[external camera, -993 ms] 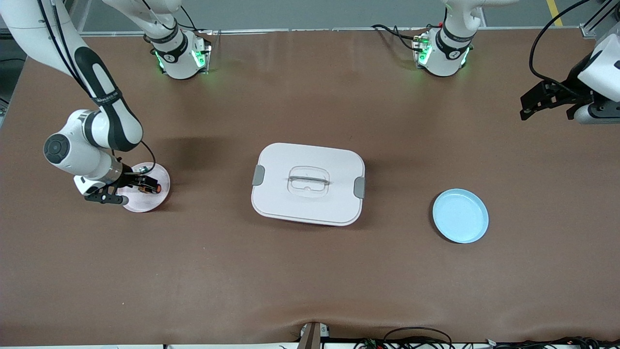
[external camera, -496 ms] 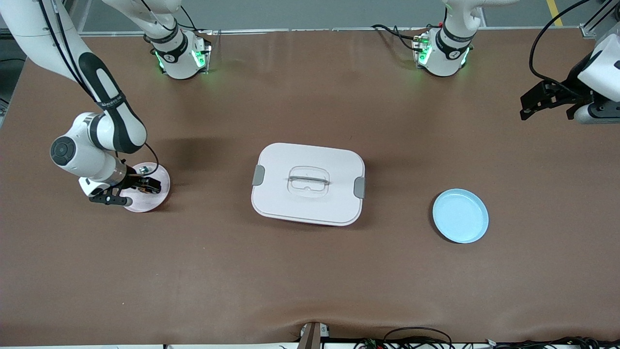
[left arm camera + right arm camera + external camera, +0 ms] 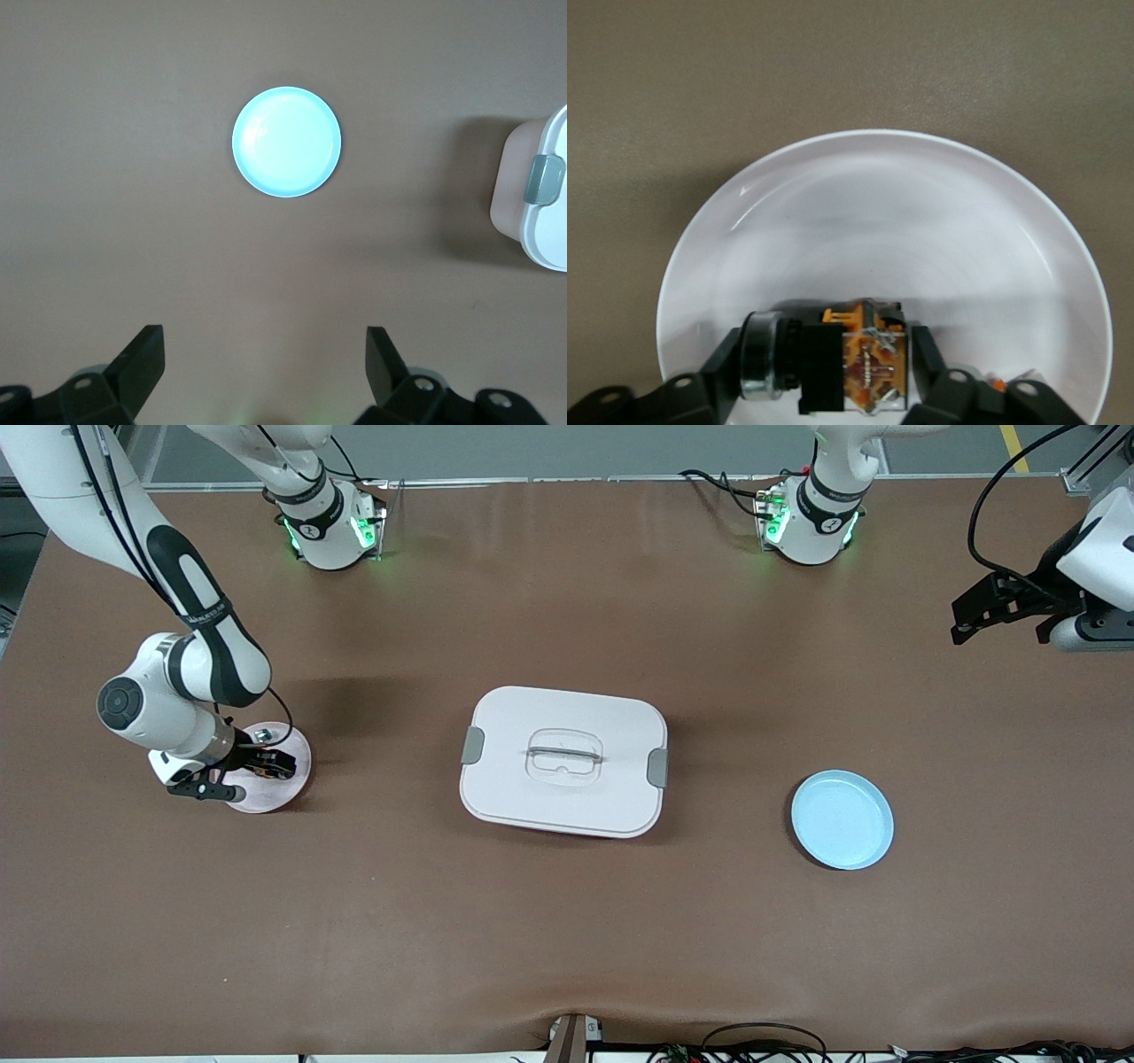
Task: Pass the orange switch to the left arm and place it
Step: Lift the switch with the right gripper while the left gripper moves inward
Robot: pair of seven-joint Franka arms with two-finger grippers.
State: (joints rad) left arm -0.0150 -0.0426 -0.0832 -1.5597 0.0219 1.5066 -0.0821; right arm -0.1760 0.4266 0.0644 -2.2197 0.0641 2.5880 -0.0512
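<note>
The orange switch, black with an orange end, lies on its side over the pink plate at the right arm's end of the table. My right gripper is down at the plate. In the right wrist view it is starting to close on the switch, one finger at each end. The white box with grey latches stands at mid table. My left gripper waits open and empty above the left arm's end of the table; its wrist view shows it wide open.
A small silver-green piece sits on the pink plate's rim region, farther from the front camera than the switch. A blue plate lies between the box and the left arm's end; it shows in the left wrist view beside the box's edge.
The right arm's wrist has shifted a little toward the box, and the fingers now cover the switch on the pink plate. The left arm has not moved.
</note>
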